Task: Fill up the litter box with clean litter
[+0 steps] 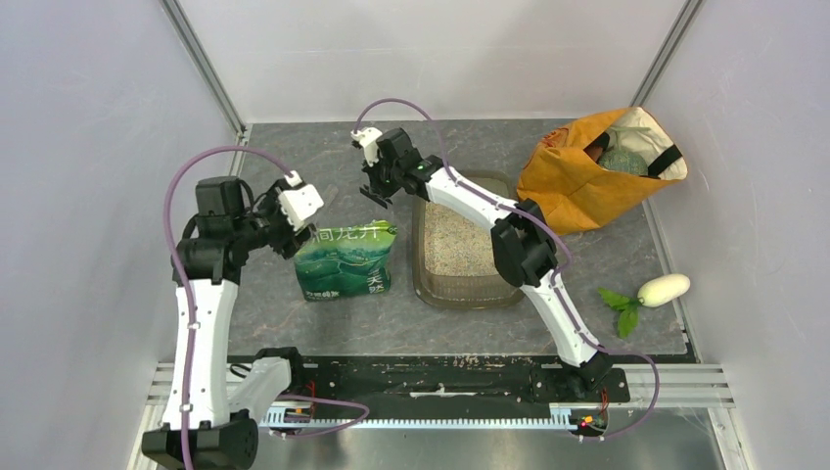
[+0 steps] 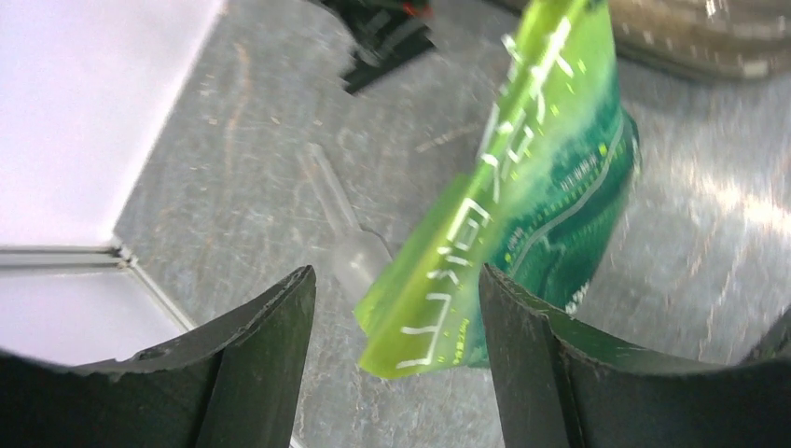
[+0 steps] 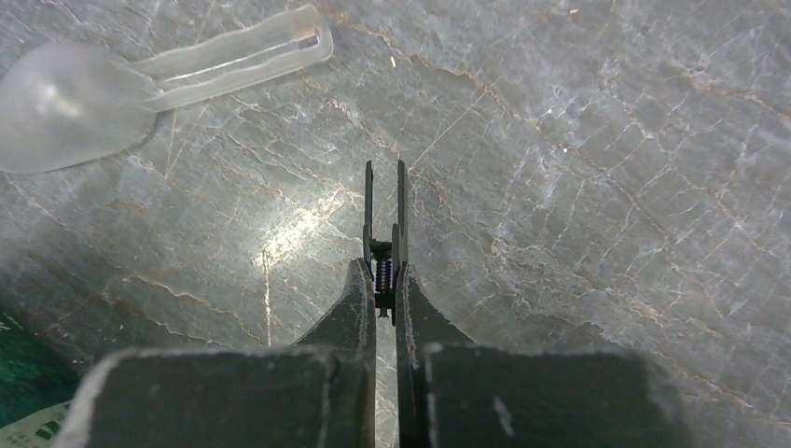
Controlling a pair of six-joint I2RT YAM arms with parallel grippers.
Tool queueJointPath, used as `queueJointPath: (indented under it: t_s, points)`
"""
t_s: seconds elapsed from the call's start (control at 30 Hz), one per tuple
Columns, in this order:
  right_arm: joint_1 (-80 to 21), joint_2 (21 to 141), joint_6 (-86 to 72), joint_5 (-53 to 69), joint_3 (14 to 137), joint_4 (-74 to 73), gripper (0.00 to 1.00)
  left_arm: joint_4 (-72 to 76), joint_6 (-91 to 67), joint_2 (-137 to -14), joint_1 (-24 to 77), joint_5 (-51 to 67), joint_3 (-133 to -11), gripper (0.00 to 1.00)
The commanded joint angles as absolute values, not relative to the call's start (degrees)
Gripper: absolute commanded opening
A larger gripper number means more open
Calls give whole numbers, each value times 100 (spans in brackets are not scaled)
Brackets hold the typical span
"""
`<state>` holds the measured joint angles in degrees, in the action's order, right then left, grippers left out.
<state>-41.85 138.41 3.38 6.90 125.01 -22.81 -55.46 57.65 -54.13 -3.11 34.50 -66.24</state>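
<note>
The grey stone table (image 1: 294, 323) carried the litter box (image 1: 470, 300) right of centre, with the clean litter (image 1: 452, 245) spread over its floor. An orange cloth bag (image 1: 573, 191) stood at the far right. The green pouch (image 1: 345, 262) sat just left of the box. The left gripper (image 2: 394, 280) had its jaws spread, the pouch's top edge between them. The right gripper (image 3: 383, 271) was clamped on a small black clip (image 3: 367, 210) above the table, near a clear plastic scoop (image 3: 65, 103).

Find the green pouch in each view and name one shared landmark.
Top external: green pouch left of centre, beside the litter box.
Left wrist: pouch centre-right, corner between the open left claw fingers.
Right wrist: pouch sliver, bottom-left corner.
Shared landmark: grey marbled table.
</note>
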Motion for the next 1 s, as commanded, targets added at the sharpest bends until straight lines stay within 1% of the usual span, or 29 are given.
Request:
queueJointPath:
  t_s: [0.0, 0.13, 0.17, 0.2, 0.23, 0.27, 0.3, 0.33, 0.4, 0.53, 0.6, 0.7, 0.77, 0.83, 0.87, 0.9, 0.97]
  points:
    - [-4245, 13898, 347, 492, 12650, -2037, 0, -4608, 3928, -5101, -369, 3376, -7045, 72]
    - [-4245, 13991, 391, 477, 12452, -1950, 0, -4566, 3572, -5069, -368, 3024, -7104, 73]
    - [-4252, 14009, 379, 489, 12412, -1950, 5, -4542, 3501, -5075, -367, 2899, -7094, 73]
    - [-4250, 14021, 370, 510, 12386, -1943, 15, -4508, 3370, -5088, -368, 2715, -7080, 73]
    - [-4254, 14035, 348, 533, 12380, -1960, 28, -4484, 3271, -5109, -373, 2547, -7075, 73]
    - [-4254, 14032, 320, 549, 12377, -1984, 35, -4466, 3150, -5144, -382, 2350, -7073, 73]
    - [-4254, 14015, 277, 568, 12381, -1994, 44, -4436, 3012, -5194, -420, 2176, -7083, 73]
    - [-4254, 13973, 245, 598, 12393, -2017, 51, -4392, 2817, -5237, -481, 2039, -7097, 74]
    - [-4247, 13832, 178, 725, 12414, -2057, 59, -4377, 2485, -5371, -757, 2139, -7179, 74]
    - [-4247, 13348, 110, 1114, 12425, -2151, 70, -4513, 1960, -5721, -1294, 2938, -7442, 74]
    - [-4220, 13023, 95, 1474, 12394, -2257, 74, -4691, 1938, -5879, -1408, 3341, -7546, 74]
    - [-4137, 12481, 9, 2071, 12139, -2408, 80, -4914, 1817, -6069, -1447, 3525, -7560, 74]
    - [-4090, 12170, -183, 2465, 11890, -2539, 81, -5042, 1505, -6215, -1554, 3587, -7559, 75]
    - [-4025, 11919, -386, 2899, 11642, -2659, 82, -5203, 1051, -6340, -1805, 3936, -7567, 75]
    - [-3989, 11826, -517, 3159, 11538, -2693, 82, -5265, 763, -6400, -1913, 4162, -7563, 77]
    - [-3950, 11768, -653, 3454, 11471, -2725, 82, -5320, 416, -6464, -2008, 4328, -7544, 81]
    - [-3896, 11726, -908, 3954, 11413, -2834, 84, -5453, -25, -6592, -2108, 4483, -7498, 86]
